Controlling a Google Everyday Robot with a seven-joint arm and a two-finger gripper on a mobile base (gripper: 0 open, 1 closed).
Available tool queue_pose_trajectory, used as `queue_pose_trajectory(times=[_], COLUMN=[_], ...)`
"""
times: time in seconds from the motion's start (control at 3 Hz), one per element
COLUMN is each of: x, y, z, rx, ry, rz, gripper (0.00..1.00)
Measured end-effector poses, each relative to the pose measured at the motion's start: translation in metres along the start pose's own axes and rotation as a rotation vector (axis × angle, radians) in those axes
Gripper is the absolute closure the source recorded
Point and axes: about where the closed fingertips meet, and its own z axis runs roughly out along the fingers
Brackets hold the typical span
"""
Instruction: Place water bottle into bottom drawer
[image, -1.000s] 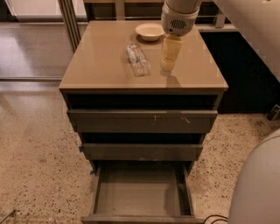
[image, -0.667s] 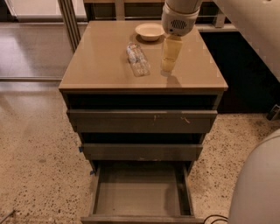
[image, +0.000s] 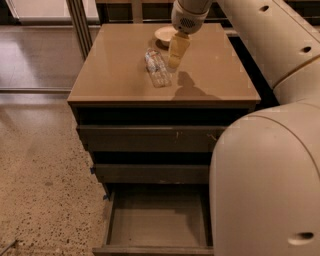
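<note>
The water bottle (image: 156, 68), clear with a white cap, lies on its side on the tan cabinet top (image: 110, 75), left of centre. My gripper (image: 177, 51) hangs over the top just right of the bottle, close beside it and slightly behind, casting a shadow to its right. The bottom drawer (image: 157, 217) is pulled out at the foot of the cabinet, and its flat floor is bare. My arm's large cream body fills the right side of the view and hides the drawer's right edge.
A cream shallow bowl (image: 164, 35) sits at the back of the cabinet top, behind the gripper. Two shut drawers (image: 145, 139) sit above the open one. Speckled floor (image: 45, 190) lies to the left.
My gripper has moved left and slightly back, closer to the water bottle. The arm's body now covers more of the right side. The bottle and drawers have not moved.
</note>
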Motion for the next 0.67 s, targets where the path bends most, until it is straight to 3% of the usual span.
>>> queue_pose_trajectory(times=[0.33,0.67], x=[-0.0335,-0.0324], y=[-0.0202,-0.0188], z=[0.027,0.0279], rx=[0.021,0.017], ry=[-0.052,-0.051], rz=[0.121,0.17], gripper=[0.0,0.0])
